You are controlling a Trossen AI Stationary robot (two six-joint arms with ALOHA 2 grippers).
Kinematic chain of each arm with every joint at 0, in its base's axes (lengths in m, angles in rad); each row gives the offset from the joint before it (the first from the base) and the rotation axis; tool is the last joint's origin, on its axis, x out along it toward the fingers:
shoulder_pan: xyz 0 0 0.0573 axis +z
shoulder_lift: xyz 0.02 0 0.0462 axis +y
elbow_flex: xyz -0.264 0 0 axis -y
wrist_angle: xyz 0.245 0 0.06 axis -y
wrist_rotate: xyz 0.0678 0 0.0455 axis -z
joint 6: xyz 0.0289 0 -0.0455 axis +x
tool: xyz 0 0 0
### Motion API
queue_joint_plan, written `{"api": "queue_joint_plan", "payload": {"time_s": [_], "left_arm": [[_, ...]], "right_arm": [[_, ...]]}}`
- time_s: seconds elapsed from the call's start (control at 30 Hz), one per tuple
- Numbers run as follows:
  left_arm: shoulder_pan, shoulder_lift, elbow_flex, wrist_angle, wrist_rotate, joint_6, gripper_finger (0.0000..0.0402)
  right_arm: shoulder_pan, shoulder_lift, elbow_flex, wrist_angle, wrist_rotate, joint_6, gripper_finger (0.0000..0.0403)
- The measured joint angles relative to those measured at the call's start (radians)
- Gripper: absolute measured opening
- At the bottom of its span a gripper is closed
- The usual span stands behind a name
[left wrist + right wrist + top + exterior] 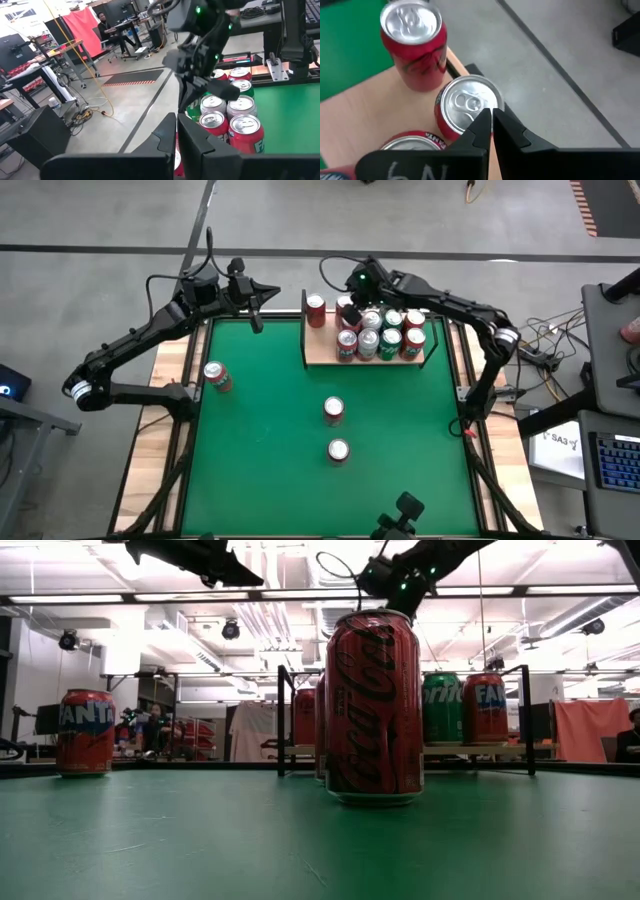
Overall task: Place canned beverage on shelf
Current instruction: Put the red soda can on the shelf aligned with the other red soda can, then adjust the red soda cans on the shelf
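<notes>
Cans (334,411) stand upright mid-table, well short of the shelf (318,352); right gripper (349,312), pinched shut and empty, hovers above the shelf's stocked cans, nearer them than the shut left gripper (256,320).

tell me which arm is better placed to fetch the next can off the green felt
Probably left. The left gripper, shut, hangs free beside the shelf; the right gripper, shut, sits among the shelved cans. The Fanta can stands on the left.
</notes>
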Motion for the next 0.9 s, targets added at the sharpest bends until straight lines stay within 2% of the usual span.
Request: {"api": "queue_joint_plan", "payload": {"time_s": [0.33,0.9], "left_arm": [[0.000,0.000,0.000,-0.010,0.000,-0.007,0.0000],[0.000,0.000,0.000,-0.013,0.000,0.007,0.0000]], "right_arm": [[0.007,-0.048,0.001,-0.128,-0.163,0.036,0.0009],[0.044,-0.043,-0.042,-0.120,-0.167,0.105,0.0009]]}}
